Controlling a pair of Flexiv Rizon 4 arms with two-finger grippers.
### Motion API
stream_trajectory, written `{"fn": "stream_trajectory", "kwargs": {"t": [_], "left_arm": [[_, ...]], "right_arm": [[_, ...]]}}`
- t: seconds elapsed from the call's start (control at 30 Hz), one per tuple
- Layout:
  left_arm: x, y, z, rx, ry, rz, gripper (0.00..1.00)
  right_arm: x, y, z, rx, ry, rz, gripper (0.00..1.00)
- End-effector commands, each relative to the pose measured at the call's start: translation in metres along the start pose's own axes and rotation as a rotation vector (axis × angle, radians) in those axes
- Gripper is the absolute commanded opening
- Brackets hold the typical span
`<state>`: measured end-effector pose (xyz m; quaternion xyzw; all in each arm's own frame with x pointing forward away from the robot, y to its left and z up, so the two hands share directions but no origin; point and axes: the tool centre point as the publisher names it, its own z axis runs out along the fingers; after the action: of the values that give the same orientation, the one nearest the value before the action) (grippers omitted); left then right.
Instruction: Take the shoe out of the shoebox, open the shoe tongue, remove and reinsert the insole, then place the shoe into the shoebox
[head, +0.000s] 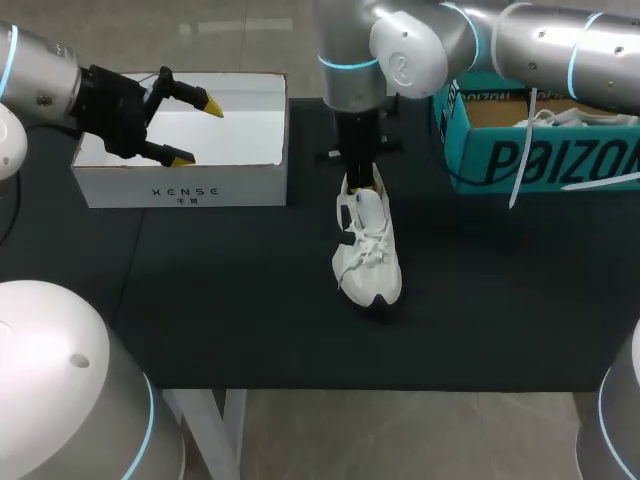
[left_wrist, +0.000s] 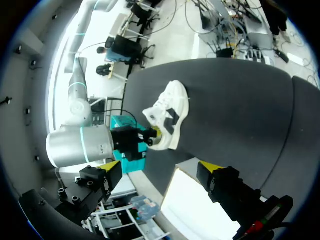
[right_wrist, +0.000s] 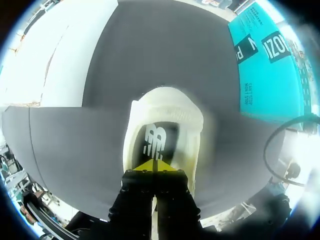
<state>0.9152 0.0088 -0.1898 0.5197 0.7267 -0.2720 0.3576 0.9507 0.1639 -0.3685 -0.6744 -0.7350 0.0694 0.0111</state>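
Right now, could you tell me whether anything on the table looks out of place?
One thing: a white strand hangs down across the front wall of the teal shoebox; I cannot tell what it belongs to. The white shoe sits sole-down, nothing odd there.

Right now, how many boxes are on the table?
2. White open box at the table's left; teal shoebox at its right, partly behind the right arm.

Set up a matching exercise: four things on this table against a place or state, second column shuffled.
1 shoe on the table
2 white box
3 teal shoebox
4 left claw

a open, above the white box
b far right of the table
c right claw at its heel opening
d far left of the table

Pairs: 1-c, 2-d, 3-b, 4-a
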Motion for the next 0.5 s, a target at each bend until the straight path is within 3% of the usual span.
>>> {"fn": "stream_trajectory", "kwargs": {"t": [0.03,0.43,0.5], "left_arm": [[0.0,0.0,0.0,0.0,0.004,0.001,1.0],[0.0,0.0,0.0,0.0,0.004,0.001,1.0],[0.0,0.0,0.0,0.0,0.004,0.001,1.0]], "right_arm": [[0.001,0.006,0.006,0.078,0.018,0.019,0.0],[-0.004,-0.009,0.008,0.12,-0.013,0.026,0.0],[-0.004,-0.012,0.007,0.127,-0.022,0.032,0.24]]}}
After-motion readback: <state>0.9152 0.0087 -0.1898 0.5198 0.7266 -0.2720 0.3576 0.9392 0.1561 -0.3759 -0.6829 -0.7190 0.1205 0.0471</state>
